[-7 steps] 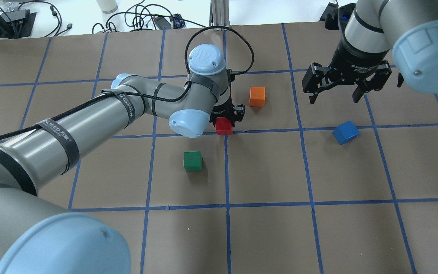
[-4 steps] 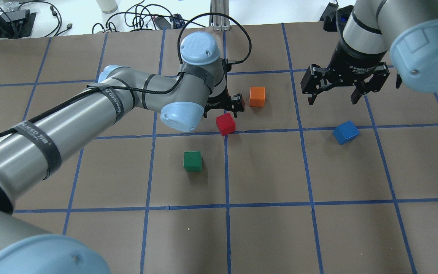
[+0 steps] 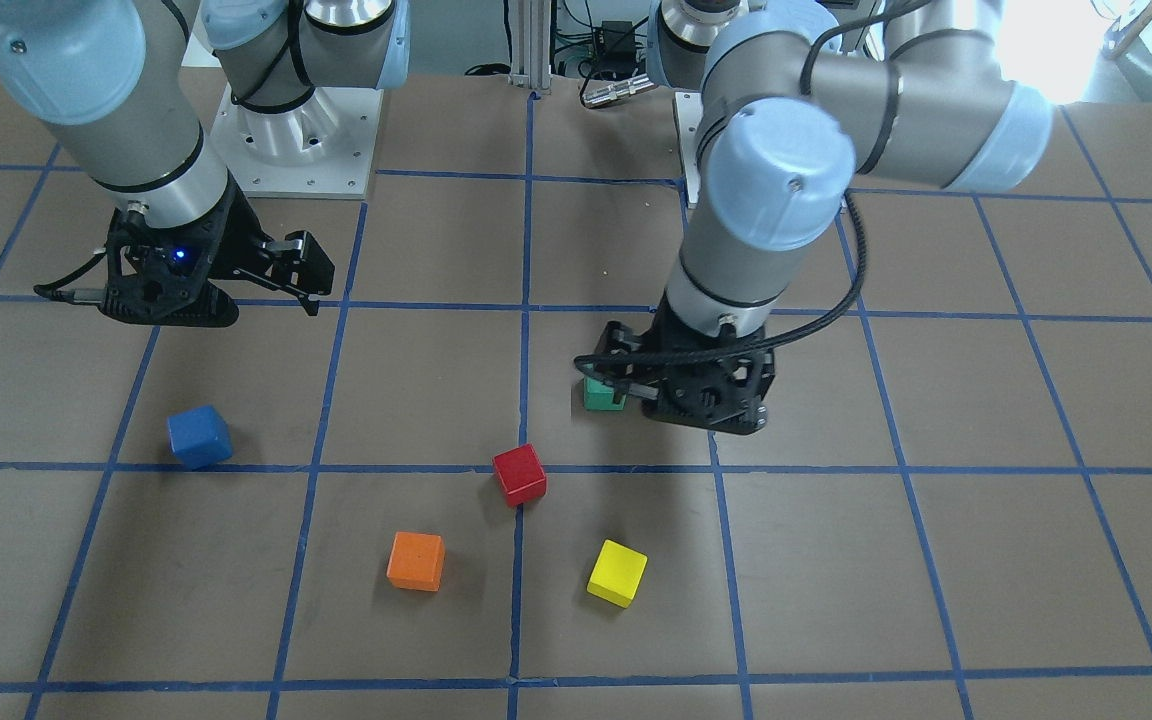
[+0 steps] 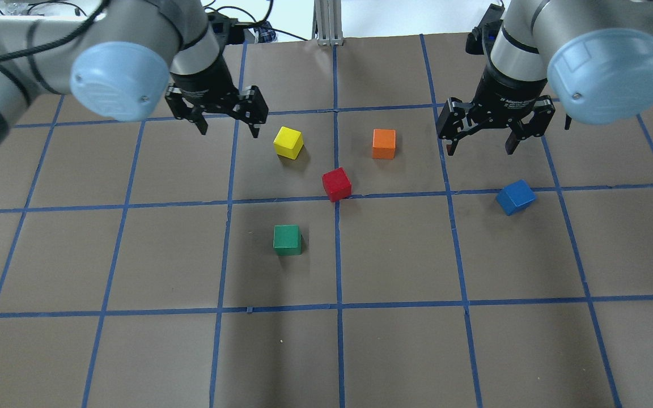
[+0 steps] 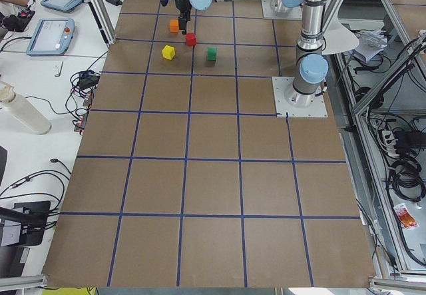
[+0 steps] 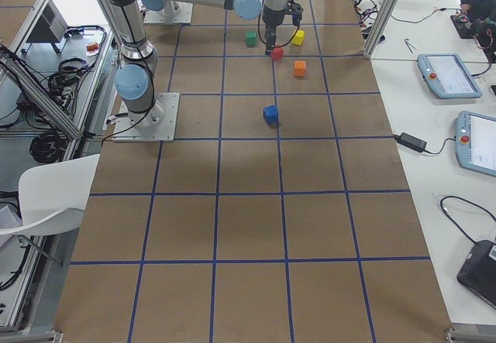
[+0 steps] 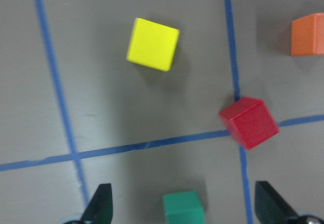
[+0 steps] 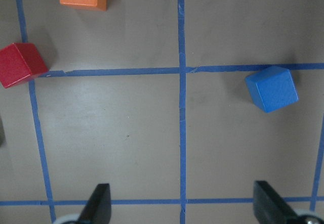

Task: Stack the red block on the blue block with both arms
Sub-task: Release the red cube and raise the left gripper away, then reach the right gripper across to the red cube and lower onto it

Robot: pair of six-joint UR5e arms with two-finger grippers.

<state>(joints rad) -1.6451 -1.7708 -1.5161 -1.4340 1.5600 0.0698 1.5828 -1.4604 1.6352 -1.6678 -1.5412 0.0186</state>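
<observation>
The red block (image 4: 336, 184) lies on the brown table near a blue tape crossing, turned a little askew; it also shows in the front view (image 3: 519, 474) and the left wrist view (image 7: 249, 122). The blue block (image 4: 515, 197) lies alone to the right and shows in the right wrist view (image 8: 272, 88). My left gripper (image 4: 229, 131) is open and empty, raised well above the table, up and left of the red block. My right gripper (image 4: 482, 148) is open and empty, hovering above and just beyond the blue block.
A yellow block (image 4: 288, 142), an orange block (image 4: 384, 144) and a green block (image 4: 287, 239) lie around the red block. The table's far edge (image 4: 326, 39) carries cables and an aluminium post. Blue tape lines grid the table.
My left gripper has let go of the red block, risen and swung far to the left, uncovering the yellow block. The red block is left slightly turned. My right gripper has shifted a little left.
</observation>
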